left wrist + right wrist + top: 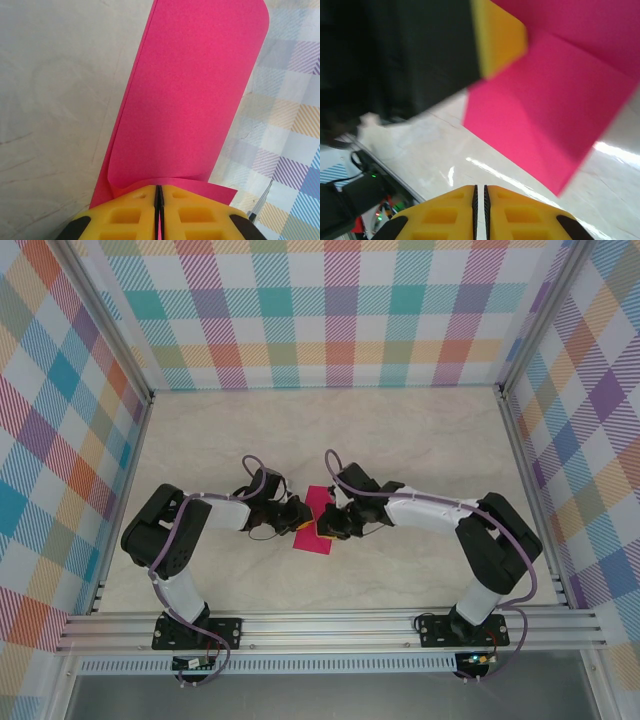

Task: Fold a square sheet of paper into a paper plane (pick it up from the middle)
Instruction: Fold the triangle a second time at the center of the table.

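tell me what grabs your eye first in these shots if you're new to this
The bright pink paper at the middle of the pale table, between the two arms' tips, stands out first. From the left wrist it curls upward, its near edge under the tips of the slightly open yellow left gripper; the right gripper is slightly open and empty, the paper ahead of it. Loud checked walls stand on three sides.

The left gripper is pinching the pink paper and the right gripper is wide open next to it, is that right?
Not quite. The right gripper is nearly shut, not wide open: the right wrist view shows its jaws slightly apart with nothing between them. The left gripper only presses on the pink paper.
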Available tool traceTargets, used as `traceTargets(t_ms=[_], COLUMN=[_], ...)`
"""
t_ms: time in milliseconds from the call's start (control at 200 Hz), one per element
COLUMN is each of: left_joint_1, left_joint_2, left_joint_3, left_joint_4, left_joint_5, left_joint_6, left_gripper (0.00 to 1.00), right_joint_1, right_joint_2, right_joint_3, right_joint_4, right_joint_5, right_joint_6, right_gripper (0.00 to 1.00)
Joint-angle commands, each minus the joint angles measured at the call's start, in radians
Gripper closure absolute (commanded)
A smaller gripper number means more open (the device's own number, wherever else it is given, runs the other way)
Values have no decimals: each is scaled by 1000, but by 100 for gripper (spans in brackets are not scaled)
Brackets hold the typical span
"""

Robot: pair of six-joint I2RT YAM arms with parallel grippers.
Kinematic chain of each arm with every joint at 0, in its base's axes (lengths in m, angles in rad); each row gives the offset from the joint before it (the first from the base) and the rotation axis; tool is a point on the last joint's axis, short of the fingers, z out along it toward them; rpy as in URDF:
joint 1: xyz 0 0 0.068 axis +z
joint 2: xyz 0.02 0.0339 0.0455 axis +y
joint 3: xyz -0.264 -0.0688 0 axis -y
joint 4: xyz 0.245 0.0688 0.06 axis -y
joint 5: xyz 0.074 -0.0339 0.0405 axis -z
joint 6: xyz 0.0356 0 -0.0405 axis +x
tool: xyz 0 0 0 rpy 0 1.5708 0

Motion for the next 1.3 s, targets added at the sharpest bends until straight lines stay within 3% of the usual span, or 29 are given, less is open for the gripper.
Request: traceTargets(t_ms=[0,345,735,1020,1295], left_joint_1=[-13,-13,-13,-13,-13], left_joint_2=[70,63,64,51,55], left_joint_3=[-25,-16,-5,-10,-10], left_joint_4=[-80,-97,-99,-102,-98], left_joint_5=[-71,-67,-71,-81,-84], left_joint_6=[20,28,28,24,23], left_gripper=[88,88,89,89,89], right_joint_1=[4,2,2,3,4], right_joint_2=[66,206,110,163,96], right_joint_3=[45,-42,20,-97,-65], right_joint_4=[-21,21,-9,54,60], right_joint_5=[1,24,-4,-14,-53], right_joint_6=[-9,38,3,38,18], right_gripper=[86,87,84,86,84])
